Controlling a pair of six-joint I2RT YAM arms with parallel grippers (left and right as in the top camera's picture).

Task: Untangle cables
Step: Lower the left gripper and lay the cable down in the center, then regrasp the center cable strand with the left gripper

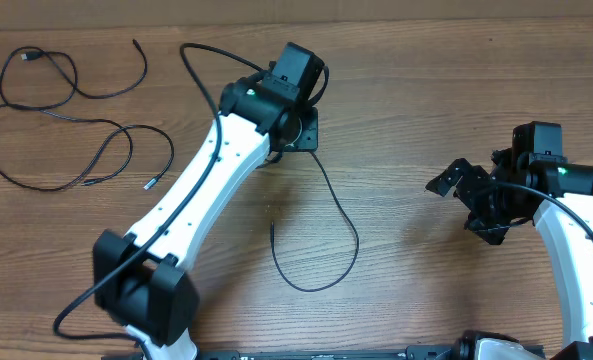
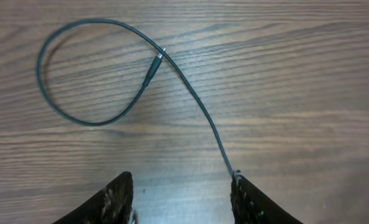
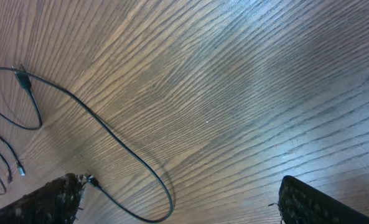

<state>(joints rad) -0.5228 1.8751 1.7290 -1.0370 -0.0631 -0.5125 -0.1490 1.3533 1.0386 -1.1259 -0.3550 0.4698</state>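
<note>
One thin black cable [image 1: 354,232] runs from under my left gripper [image 1: 298,132] down the middle of the table, loops, and ends in a plug at the left of the loop. In the left wrist view this cable [image 2: 196,102] lies on the table, well below the tip of the right finger of the left gripper [image 2: 181,186], whose fingers are apart with nothing between them. Two more cables lie spread at the upper left, one with a plug end [image 1: 28,57], one with a silver tip [image 1: 148,183]. My right gripper [image 1: 466,208] is wide open and empty over bare wood [image 3: 178,199], with the looped cable [image 3: 119,146] to its left.
The wooden table [image 1: 426,90] fills the view. A thick black wire [image 1: 191,60] arcs from the left arm near its wrist. The white left arm [image 1: 206,170] stretches diagonally from the bottom left. The right arm's base sits at the bottom right.
</note>
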